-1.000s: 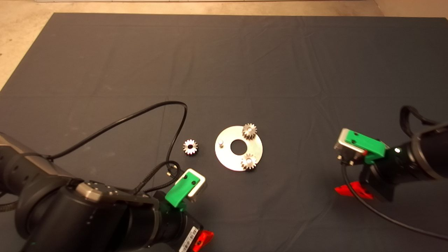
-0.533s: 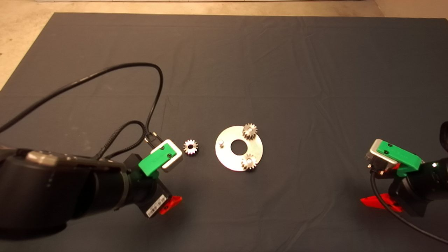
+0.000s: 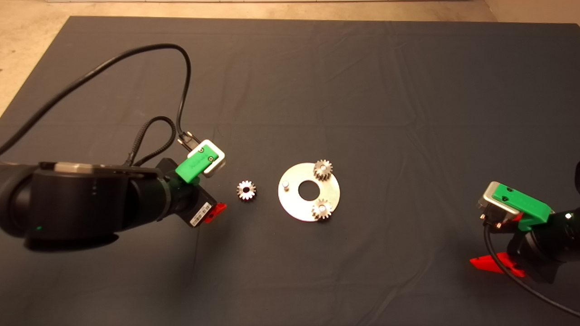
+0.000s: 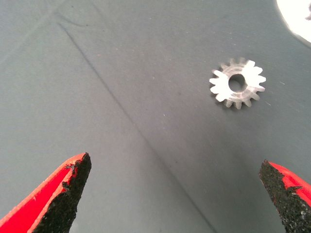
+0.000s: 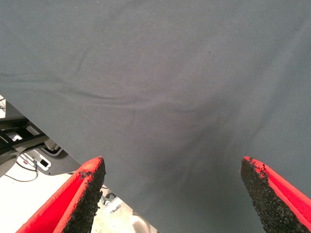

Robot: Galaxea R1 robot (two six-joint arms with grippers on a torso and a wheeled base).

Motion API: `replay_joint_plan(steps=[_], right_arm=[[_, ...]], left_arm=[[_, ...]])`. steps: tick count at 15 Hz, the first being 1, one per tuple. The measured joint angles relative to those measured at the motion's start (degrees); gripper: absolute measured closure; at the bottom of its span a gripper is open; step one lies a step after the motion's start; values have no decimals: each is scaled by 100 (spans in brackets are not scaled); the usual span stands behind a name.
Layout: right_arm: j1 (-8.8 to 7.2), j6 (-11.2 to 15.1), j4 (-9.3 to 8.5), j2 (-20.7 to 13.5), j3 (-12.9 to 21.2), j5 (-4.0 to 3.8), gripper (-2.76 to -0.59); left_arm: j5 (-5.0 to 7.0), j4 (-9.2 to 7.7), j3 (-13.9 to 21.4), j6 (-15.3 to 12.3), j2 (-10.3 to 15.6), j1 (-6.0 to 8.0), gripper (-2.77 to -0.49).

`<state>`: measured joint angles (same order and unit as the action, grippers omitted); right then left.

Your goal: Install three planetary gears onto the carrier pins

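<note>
Loose planetary gear [image 3: 246,190] flat on mat [image 3: 362,90], bore up, just left of disc [image 3: 297,203], 2 gears on pins, 3rd carrier pin [image 3: 286,184] bare & upright, left hand [image 4: 177,194] near gear, released wide, right hand [image 5: 175,194] released, at mat edge.

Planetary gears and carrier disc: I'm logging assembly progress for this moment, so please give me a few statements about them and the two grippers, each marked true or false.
1. Two planetary gears sit on pins of the disc. True.
2. The third gear lies inside the disc's central hole. False: it lies flat on the mat, beside the disc and apart from it.
3. One carrier pin stands bare. True.
4. The left gripper is shut on the loose gear. False: its fingers are spread wide and the gear lies untouched on the mat.
5. The right gripper is over the disc. False: it is near the mat's edge, open and empty.
</note>
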<state>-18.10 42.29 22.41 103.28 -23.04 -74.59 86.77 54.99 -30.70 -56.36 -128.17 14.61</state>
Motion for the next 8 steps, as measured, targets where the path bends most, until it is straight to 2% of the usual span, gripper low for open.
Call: replay_joint_plan(steps=[3,5,6,8], right_arm=[[0,-1,2,0,4,6,-205],[0,-2,2,-17,6,7,-205],[-5,1,1,-52,6,6,-205],[-66,-2,2,-144,7,4,-205]], left_arm=[[-48,174,-9,-55,-39,-294,-250],[-48,457,18,-243,-50,-473,-250],[-56,582,66,-293,-63,-552,-250],[-72,665,112,-325,-116,-637,-250]])
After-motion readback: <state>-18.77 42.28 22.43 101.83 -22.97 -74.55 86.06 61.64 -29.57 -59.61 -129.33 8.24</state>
